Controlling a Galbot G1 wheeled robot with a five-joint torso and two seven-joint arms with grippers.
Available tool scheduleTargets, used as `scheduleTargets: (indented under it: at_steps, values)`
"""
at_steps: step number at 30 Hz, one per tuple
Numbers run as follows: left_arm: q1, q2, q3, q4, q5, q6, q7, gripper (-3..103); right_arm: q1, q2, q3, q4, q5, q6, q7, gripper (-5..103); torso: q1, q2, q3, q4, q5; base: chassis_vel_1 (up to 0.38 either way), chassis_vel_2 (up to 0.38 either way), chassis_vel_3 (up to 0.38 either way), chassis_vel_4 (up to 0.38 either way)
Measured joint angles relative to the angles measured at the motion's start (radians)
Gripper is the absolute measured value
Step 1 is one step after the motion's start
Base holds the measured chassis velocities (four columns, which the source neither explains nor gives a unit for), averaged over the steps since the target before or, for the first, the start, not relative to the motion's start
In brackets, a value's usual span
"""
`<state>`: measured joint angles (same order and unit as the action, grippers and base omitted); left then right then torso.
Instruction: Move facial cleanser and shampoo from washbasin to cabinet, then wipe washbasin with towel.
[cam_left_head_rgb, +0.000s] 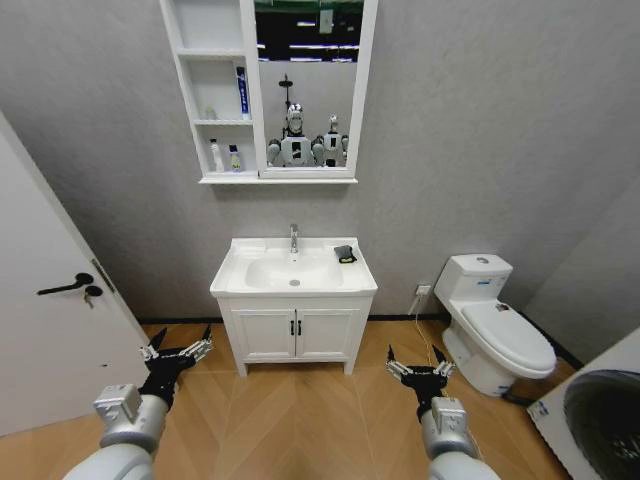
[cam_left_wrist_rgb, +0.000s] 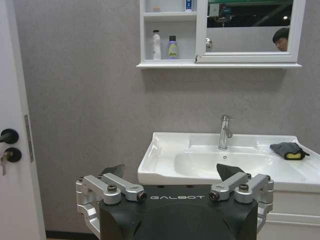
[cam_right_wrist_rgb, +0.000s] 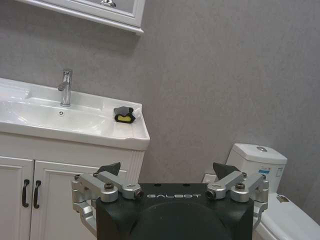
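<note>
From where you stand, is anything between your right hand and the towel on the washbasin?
Nothing visible: the right hand hangs open over bare floor, apart from the washbasin, and the towel lies unobstructed on its right rim.

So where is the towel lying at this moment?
In the head view the towel lies on the washbasin top at its back right corner, right of the chrome tap, toward the toilet.

Two rounded silver-grey metal robot arms each end in a black wrist block. The left gripper (cam_left_wrist_rgb: 175, 176) and right gripper (cam_right_wrist_rgb: 169, 172) share one build: silver aluminium linkage bars joined by dark round-headed screws, black pointed fingertips (cam_left_wrist_rgb: 229, 171), and white "GALBOT" lettering across the black housing.
</note>
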<state>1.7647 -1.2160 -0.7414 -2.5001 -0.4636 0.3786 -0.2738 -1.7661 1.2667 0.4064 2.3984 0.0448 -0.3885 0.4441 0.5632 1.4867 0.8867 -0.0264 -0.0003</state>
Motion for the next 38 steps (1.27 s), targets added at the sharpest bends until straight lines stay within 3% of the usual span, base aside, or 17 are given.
scheduleTargets:
  at_steps: [16,38]
  values:
    - [0.0,0.0,0.0,0.0,0.0,0.0,-0.001,100,0.04,-0.013,0.008,-0.02,0.064,0.023,-0.018,100,-0.001,0.0,0.0,0.0001,0.0,0.264,-0.239,-0.271,0.275]
    - [0.0,0.0,0.0,0.0,0.0,0.0,0.0,100,0.052,-0.015,0.009,-0.02,0.075,0.015,-0.01,100,0.0,0.0,0.0,0.0,0.0003,-0.02,0.013,0.01,-0.01]
